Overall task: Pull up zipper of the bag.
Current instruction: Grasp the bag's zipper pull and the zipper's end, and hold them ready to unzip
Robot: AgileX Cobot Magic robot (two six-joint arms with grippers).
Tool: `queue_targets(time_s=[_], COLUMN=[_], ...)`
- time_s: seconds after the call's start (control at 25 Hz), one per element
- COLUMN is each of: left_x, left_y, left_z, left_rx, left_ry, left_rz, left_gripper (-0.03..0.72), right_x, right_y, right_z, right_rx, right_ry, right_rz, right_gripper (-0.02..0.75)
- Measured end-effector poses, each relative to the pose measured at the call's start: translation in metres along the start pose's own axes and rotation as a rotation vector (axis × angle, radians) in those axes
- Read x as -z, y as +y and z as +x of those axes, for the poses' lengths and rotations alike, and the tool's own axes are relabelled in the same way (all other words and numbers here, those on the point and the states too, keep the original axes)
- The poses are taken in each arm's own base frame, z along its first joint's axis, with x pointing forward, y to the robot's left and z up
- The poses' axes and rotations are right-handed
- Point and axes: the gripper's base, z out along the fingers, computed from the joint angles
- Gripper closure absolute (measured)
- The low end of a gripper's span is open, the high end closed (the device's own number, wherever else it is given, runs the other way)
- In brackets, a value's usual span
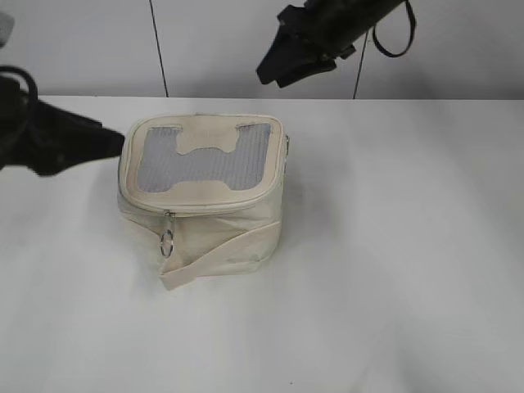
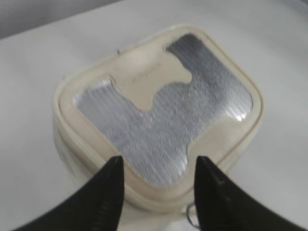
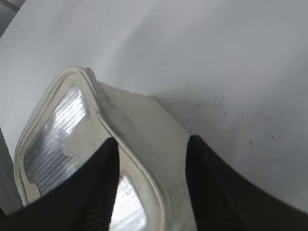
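The bag (image 1: 205, 237) is a small boxy cream bag with a cream top and a grey mesh H-shaped patch, standing mid-table. Its zipper (image 1: 205, 207) runs round the top rim. One slider with a round silver ring pull (image 1: 167, 243) hangs on the front face. A second slider (image 1: 287, 146) shows at the right rim. My left gripper (image 1: 115, 141) is open at the bag's left edge; in the left wrist view it (image 2: 159, 161) frames the bag (image 2: 161, 62) rim. My right gripper (image 1: 282, 70) is open, raised above and behind the bag; it (image 3: 151, 142) hangs over the bag (image 3: 139, 125) edge.
The white table (image 1: 409, 246) stretches to the right and front of the bag. A grey wall with dark seams (image 1: 157, 41) stands behind the table. A black cable loop (image 1: 393, 37) hangs from the right arm.
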Motion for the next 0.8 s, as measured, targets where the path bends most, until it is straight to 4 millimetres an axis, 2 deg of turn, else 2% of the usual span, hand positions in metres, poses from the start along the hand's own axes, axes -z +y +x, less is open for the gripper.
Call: queue_targets(time_s=[0.08,0.16,0.24,0.36,0.48,0.56,0.64,0.8], left_x=[-0.009,-0.027,-0.046,-0.072,-0.097,-0.116,-0.136,-0.162], left_y=[0.017,0.032,0.046,0.064,0.076,0.081,0.079,0.061], left_z=[-0.024,-0.043,-0.061,-0.091,-0.109,-0.113,-0.115,-0.116], left_rx=[-0.029,-0.057,-0.078,-0.1,-0.095,-0.098,-0.121,-0.216], left_ry=[-0.005,0.031,0.053,0.042,0.061,0.104,0.159,0.261], left_rz=[0.036,0.092,0.144,0.212,0.292,0.341,0.396,0.455], left_gripper=[0.342,0.347,0.35,0.34,0.305,0.286,0.279,0.276], right_x=[0.011,0.02,0.038,0.05,0.047,0.041,0.039,0.038], right_y=[-0.012,-0.022,-0.023,-0.015,-0.008,-0.008,-0.008,-0.009], right_z=[0.013,0.037,0.063,0.109,0.141,0.153,0.158,0.16], right_rx=[-0.062,-0.129,-0.15,-0.146,-0.121,-0.119,-0.112,-0.095], right_ry=[0.003,-0.031,-0.135,-0.267,-0.33,-0.324,-0.315,-0.313], right_rz=[-0.006,-0.006,0.036,0.114,0.124,0.118,0.119,0.134], right_gripper=[0.427,0.464,0.484,0.486,0.407,0.287,0.205,0.172])
